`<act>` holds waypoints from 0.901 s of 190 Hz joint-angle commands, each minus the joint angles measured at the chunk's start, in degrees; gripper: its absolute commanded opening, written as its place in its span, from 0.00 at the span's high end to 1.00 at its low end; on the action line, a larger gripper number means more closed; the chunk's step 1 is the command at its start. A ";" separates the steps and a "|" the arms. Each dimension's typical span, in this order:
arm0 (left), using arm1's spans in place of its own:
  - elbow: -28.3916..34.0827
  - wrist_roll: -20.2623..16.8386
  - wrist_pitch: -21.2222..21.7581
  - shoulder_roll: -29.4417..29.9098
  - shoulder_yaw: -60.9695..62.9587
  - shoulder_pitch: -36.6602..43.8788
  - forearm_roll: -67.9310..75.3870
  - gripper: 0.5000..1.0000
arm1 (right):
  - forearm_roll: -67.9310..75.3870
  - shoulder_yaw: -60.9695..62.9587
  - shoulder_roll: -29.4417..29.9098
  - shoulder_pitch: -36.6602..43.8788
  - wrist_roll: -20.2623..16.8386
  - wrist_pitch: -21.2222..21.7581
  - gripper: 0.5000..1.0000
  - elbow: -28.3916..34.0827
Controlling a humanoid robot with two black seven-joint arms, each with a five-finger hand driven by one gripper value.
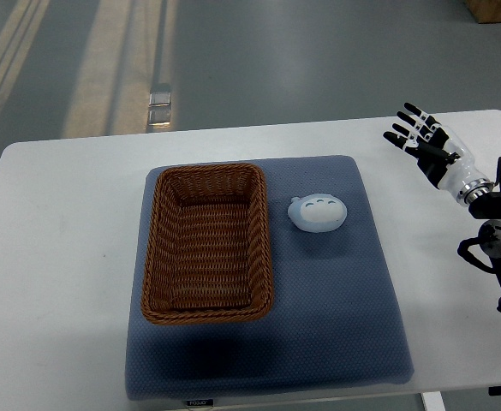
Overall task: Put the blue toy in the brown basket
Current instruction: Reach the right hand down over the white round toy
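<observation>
Blue toy [317, 212] lying on grey-blue mat [353, 308], centre frame, just right of brown basket [207, 244], not touching. Right robot hand [421, 137] upper right over white table [53, 257], fingers spread, holding nothing, well apart from toy.

Right hand [425, 141] raised, fingers spread, empty
</observation>
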 commanded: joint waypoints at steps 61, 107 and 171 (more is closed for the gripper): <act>0.00 0.00 -0.01 0.00 -0.01 0.00 0.00 0.00 | -15.38 -16.27 -11.56 -0.27 5.02 0.42 0.14 11.93; 0.00 0.00 -0.01 0.00 -0.01 0.00 0.00 0.00 | -29.26 -22.42 -12.17 -0.45 5.28 -0.99 0.14 17.99; 0.00 0.00 -0.01 0.00 -0.01 0.00 0.00 0.00 | -36.73 -34.90 -15.60 2.37 5.19 -7.32 0.15 20.80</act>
